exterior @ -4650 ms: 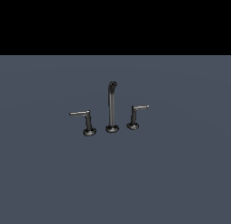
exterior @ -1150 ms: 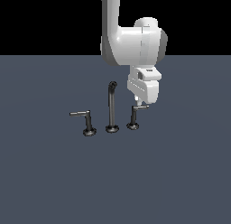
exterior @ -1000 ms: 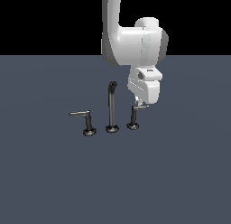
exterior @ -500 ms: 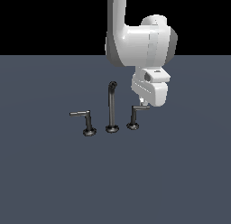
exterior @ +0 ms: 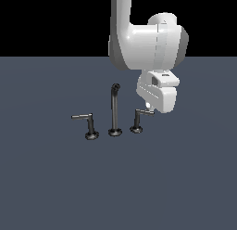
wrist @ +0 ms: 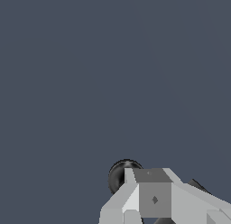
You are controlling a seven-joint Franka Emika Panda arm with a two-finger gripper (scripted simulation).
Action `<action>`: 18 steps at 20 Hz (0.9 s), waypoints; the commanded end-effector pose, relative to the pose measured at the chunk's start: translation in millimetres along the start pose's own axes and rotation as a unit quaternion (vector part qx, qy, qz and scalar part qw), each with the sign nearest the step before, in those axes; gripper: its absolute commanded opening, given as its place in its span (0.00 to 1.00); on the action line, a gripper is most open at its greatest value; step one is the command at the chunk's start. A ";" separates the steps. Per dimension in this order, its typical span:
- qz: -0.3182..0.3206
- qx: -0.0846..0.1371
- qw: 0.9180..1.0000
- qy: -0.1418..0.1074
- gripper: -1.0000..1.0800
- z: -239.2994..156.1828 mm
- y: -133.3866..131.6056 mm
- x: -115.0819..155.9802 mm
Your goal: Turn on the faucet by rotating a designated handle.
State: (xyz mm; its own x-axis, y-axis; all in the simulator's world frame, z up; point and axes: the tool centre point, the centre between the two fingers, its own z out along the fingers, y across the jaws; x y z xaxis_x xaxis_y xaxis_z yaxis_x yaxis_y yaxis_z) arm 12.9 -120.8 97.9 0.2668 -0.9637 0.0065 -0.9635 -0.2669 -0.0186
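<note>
Hand (exterior: 149, 107) at lever tip of handle (exterior: 137, 120); grip state unclear; spout (exterior: 114, 109) beside

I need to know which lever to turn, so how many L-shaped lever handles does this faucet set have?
2. One larger handle stands alone at the exterior view's left of the spout; the smaller handle stands at its right, its lever tip partly hidden under the pincer.

Faucet (exterior: 114, 111) dark glossy metal (pale glints); arm (exterior: 148, 43) smooth white.
</note>
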 end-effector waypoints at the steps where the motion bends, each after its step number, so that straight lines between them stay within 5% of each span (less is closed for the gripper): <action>1: 0.002 -0.008 1.000 -0.003 0.00 -0.2 15.7 -3.0; 18: 0.003 -0.008 1.000 -0.003 0.00 -1.0 46.8 -36.5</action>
State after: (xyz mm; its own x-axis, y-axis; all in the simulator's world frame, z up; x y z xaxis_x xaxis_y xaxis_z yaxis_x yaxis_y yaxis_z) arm -36.1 -110.0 97.7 0.2493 -0.9684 0.0059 -0.9684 -0.2494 -0.0075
